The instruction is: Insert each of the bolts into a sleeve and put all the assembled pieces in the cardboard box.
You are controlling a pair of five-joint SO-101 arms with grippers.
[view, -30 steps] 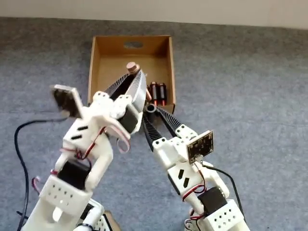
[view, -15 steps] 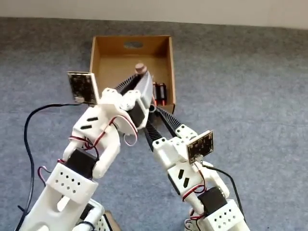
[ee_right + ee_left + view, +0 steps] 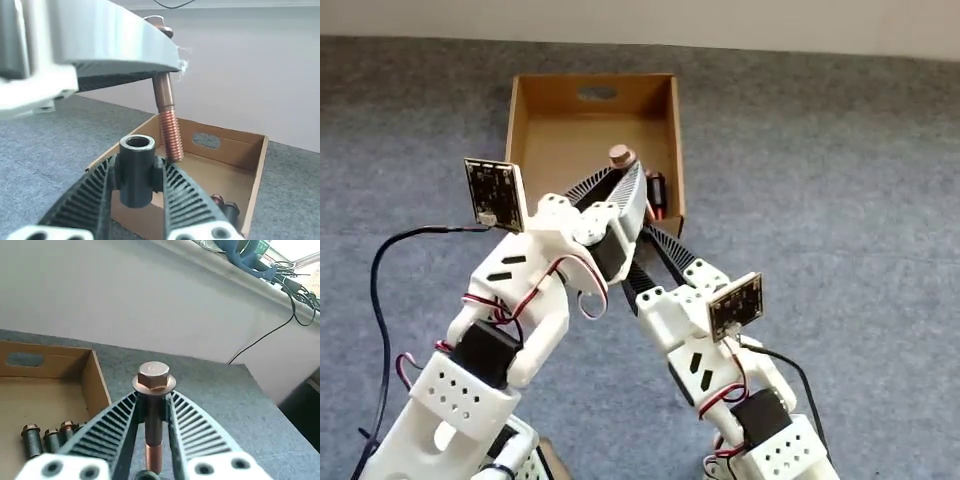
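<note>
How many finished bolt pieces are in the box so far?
3 pieces lie in a row in the box: first, second, third. A fourth may be hidden behind the left gripper.

The bolt (image 3: pixel 153 380) stands upright in the left hand (image 3: pixel 153 400), its tip just by the sleeve (image 3: pixel 136 172) in the right hand (image 3: pixel 136 162). Beyond both hands sits the cardboard box (image 3: pixel 525 130), with assembled pieces (image 3: pixel 45 440) inside.
</note>
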